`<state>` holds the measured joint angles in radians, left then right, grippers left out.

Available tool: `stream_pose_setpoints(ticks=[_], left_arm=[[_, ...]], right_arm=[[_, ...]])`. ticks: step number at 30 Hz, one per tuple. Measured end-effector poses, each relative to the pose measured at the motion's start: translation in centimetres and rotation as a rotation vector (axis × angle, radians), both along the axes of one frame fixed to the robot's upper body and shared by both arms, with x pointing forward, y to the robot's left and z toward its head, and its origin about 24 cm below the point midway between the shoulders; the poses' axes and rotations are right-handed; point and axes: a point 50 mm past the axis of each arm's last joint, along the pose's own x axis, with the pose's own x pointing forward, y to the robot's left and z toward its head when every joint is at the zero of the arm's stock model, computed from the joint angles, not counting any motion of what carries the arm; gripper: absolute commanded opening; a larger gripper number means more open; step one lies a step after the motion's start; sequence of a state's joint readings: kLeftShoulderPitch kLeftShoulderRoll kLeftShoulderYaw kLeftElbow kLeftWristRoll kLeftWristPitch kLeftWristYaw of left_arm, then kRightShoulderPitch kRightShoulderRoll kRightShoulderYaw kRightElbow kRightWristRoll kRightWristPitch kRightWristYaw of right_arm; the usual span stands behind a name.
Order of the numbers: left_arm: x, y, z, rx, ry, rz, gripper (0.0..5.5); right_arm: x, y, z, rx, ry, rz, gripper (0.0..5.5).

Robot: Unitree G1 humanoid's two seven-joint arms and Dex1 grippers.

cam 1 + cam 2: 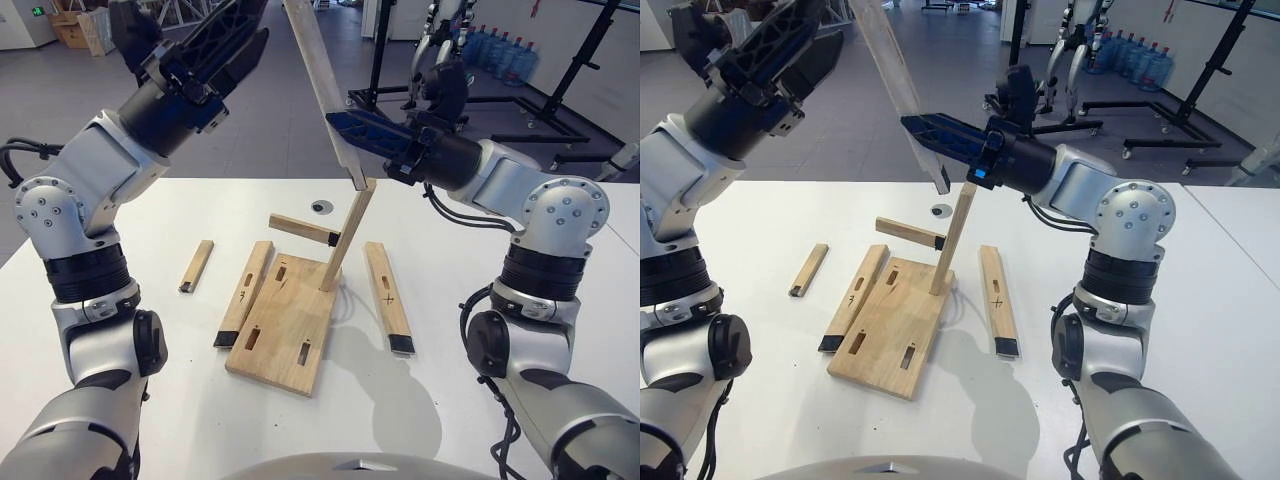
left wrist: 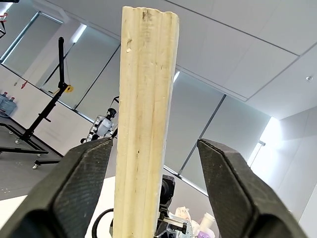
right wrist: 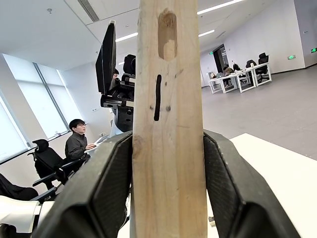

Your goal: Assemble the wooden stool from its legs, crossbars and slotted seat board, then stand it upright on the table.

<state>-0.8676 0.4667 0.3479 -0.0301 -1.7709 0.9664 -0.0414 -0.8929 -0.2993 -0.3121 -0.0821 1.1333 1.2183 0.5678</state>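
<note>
Seat board (image 1: 268, 335) lies flat on the white table (image 1: 200, 400), low mid frame. Left loose leg (image 1: 243, 293) touches its side; right loose leg (image 1: 388, 297) is near; short bar (image 1: 197, 265) is farther left. Standing leg (image 1: 347, 240) leans in a slot w/ a crossbar (image 1: 300, 229) on it. Above, R gripper (image 1: 342, 125) is clamped on the held leg (image 1: 325, 80), top center. L gripper (image 1: 262, 18), upper left: fingers apart, gripping nothing.

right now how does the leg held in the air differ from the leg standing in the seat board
The held leg hangs in the air, clamped in the right gripper; the standing leg has its foot in a slot of the seat board. The standing leg carries a crossbar on its side; the held leg has none. Both are pale wood.
</note>
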Motion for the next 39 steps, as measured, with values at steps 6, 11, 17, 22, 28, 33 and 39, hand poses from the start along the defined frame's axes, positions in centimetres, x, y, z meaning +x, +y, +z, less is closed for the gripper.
stream_pose_setpoints(ticks=[6, 11, 17, 22, 28, 33, 39], left_arm=[[-0.3, -0.5, 0.0, -0.008, 0.008, -0.048, 3.13], [-0.5, -0.6, 0.2, -0.031, 0.009, -0.087, 3.13], [-0.6, -0.9, 0.3, -0.038, 0.024, -0.114, 3.13], [-0.5, -1.0, 1.0, -0.039, 0.027, -0.133, 3.13], [-0.2, -0.8, 0.9, -0.022, 0.052, -0.141, 3.13], [-0.4, -1.0, 0.8, 0.004, 0.054, -0.163, 2.87], [-0.4, -1.0, 0.7, 0.007, 0.059, -0.166, 2.36]], right_arm=[[-0.6, 0.4, 0.5, 0.034, -0.009, 0.08, 2.03], [-0.5, 1.1, 0.5, 0.023, 0.006, 0.113, 2.03], [-0.6, 1.8, 0.2, 0.005, 0.015, 0.144, 2.03], [-1.2, 2.4, 0.1, -0.029, -0.006, 0.173, 2.03], [-1.2, 2.1, -0.7, -0.037, 0.014, 0.169, 2.03], [-1.3, 2.2, -0.7, -0.04, 0.009, 0.163, 2.03], [-1.5, 2.3, -0.6, -0.031, 0.005, 0.177, 2.03]])
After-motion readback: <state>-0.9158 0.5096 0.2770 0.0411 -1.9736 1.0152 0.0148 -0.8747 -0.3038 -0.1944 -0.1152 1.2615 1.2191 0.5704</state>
